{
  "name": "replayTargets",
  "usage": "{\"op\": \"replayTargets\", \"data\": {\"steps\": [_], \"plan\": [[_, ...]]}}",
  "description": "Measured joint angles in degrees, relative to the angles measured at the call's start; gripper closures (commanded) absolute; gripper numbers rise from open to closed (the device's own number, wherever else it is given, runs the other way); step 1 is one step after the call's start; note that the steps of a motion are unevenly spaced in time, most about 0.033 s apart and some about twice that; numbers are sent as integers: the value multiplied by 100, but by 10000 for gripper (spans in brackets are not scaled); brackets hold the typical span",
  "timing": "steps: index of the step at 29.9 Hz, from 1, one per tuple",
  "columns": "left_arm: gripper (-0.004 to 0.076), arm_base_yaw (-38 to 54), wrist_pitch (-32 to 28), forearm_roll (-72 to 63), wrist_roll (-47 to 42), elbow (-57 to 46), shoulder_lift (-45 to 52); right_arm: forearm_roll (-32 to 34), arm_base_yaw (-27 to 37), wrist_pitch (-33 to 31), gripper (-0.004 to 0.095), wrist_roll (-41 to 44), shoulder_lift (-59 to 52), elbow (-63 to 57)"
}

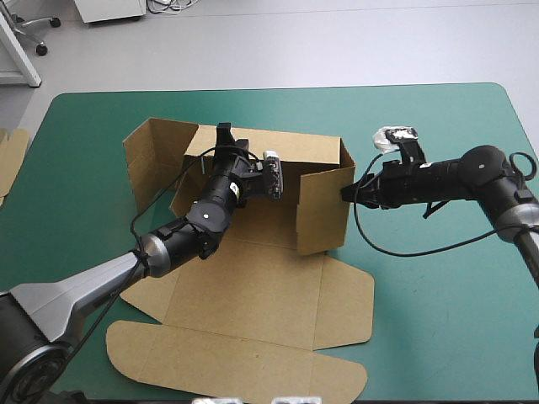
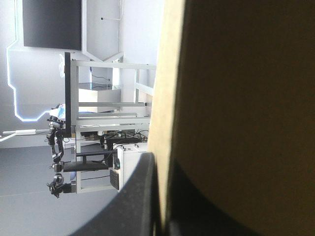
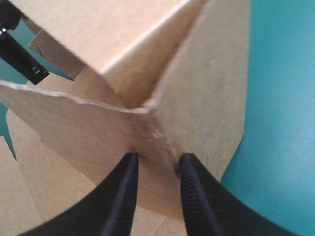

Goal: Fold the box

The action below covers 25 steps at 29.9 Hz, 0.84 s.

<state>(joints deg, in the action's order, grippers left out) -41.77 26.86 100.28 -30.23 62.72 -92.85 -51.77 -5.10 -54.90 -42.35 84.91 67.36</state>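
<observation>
The brown box (image 1: 253, 290) lies in the middle of the teal-green cover, its lid (image 1: 244, 358) flat toward the near edge. Its back wall (image 1: 307, 150), right wall (image 1: 324, 210) and left flaps (image 1: 152, 156) stand raised. My left gripper (image 1: 225, 135) reaches over the floor and is shut on the back wall's top edge. In the left wrist view the board (image 2: 236, 98) runs between that gripper's (image 2: 162, 164) black fingers. My right gripper (image 1: 346, 194) is at the right wall's outer corner, part open at the board's (image 3: 197, 98) folded edge in the right wrist view (image 3: 158, 158).
An edge of more brown board (image 1: 10, 160) shows at the table's left edge. Bare teal-green cover (image 1: 438, 303) lies to the right of the box and along the far edge behind it.
</observation>
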Motion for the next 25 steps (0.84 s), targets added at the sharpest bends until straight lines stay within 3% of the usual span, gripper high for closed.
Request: {"op": "replayTargets", "data": {"steps": [5, 16, 25], "plan": [[738, -18, 47, 6, 19, 18, -14, 51, -405, 185, 626, 84, -241, -337], [738, -30, 53, -41, 14, 79, -32, 479, -450, 615, 626, 273, -899, -806], [738, -126, 219, -114, 14, 196, -119, 1455, -450, 690, 626, 1013, -1529, -824]]}}
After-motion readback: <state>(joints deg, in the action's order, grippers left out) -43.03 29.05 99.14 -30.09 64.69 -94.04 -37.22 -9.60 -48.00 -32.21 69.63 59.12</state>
